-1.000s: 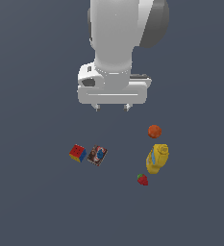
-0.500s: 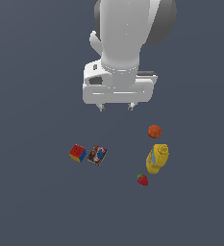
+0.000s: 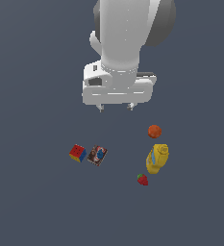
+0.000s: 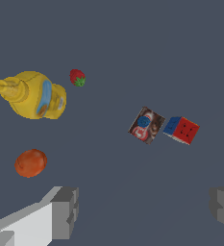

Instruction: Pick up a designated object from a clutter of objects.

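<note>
Beneath the wrist, the gripper (image 4: 142, 211) hangs with jaws spread wide, holding nothing. Beyond, on the surface (image 3: 36, 202), the cube (image 3: 78, 153) (no long axis) sits corner-on, close to the printed box (image 3: 97, 155).

A small cube (image 3: 78, 153) with red, blue and yellow square tiles rests on the grey desk (image 3: 31, 202), turned corner-on, red face uppermost. It lies at the exterior view's left end of the clutter, just beside a flat dark printed box (image 3: 97, 155). Well apart lie an orange ball (image 3: 155, 131), a yellow bottle (image 3: 157, 158) standing upright, and a red strawberry (image 3: 142, 179).
</note>
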`<state>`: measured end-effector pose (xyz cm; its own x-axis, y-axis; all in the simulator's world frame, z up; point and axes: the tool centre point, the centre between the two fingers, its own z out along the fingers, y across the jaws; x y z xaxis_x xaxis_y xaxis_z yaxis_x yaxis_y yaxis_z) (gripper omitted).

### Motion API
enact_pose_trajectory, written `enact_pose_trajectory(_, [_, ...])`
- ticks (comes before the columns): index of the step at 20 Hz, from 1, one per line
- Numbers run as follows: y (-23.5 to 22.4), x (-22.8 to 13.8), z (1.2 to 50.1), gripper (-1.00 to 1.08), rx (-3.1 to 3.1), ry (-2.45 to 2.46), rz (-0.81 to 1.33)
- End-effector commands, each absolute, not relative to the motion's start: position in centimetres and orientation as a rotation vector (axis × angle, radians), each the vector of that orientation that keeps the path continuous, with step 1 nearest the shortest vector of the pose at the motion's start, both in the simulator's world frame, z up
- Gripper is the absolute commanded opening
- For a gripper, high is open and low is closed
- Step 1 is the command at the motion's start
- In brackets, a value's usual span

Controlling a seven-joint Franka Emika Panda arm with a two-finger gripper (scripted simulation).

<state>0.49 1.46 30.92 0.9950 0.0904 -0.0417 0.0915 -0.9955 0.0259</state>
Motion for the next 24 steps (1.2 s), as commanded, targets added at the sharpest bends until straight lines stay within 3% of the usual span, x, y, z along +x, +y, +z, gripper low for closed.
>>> enact_pose_trajectory(1, [1.2,0.6,30.6,1.00,3.107,0.162,-0.064])
enact_pose_trajectory(24, [-6.2,3.5,22.1,1.00,2.998,0.764,-0.078])
